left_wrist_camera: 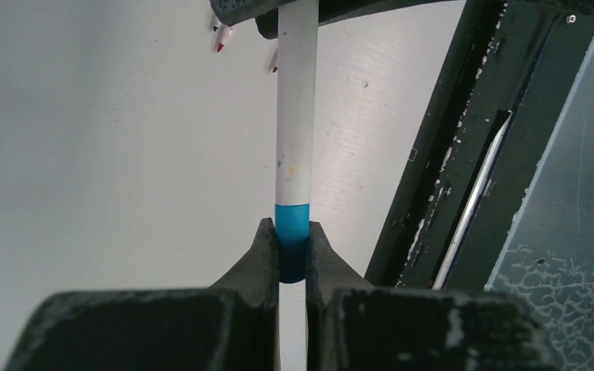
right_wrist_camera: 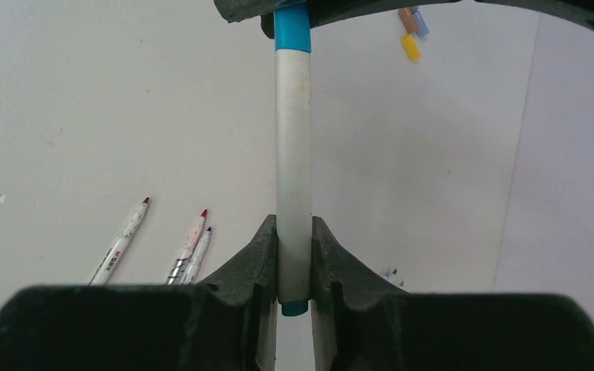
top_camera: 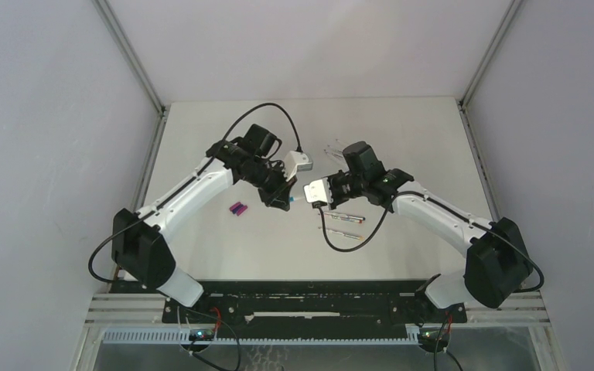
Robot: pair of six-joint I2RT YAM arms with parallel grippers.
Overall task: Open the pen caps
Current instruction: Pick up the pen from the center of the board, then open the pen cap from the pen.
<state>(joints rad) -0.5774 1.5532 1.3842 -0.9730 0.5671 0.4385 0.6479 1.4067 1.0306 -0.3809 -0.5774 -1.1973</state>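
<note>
A white-barrelled pen (top_camera: 298, 199) hangs level above the table, held between both arms. My left gripper (left_wrist_camera: 292, 249) is shut on its blue pen cap (left_wrist_camera: 291, 232), and the white barrel (left_wrist_camera: 295, 116) runs away from the cap toward the other arm. My right gripper (right_wrist_camera: 294, 259) is shut on the far end of that barrel (right_wrist_camera: 293, 154); a teal stub pokes out behind its fingers. In the right wrist view the blue cap (right_wrist_camera: 291, 31) sits on the pen at the top, inside the left jaws. Seen from above, the left gripper (top_camera: 282, 201) and the right gripper (top_camera: 313, 195) face each other closely.
Three loose caps, magenta and purple (top_camera: 237, 209), lie on the table left of the grippers. Uncapped pens (top_camera: 344, 220) lie below the right gripper; three of them (right_wrist_camera: 189, 247) appear in the right wrist view. More loose caps (right_wrist_camera: 410, 46) lie beyond. A black rail (left_wrist_camera: 464, 154) borders the near edge.
</note>
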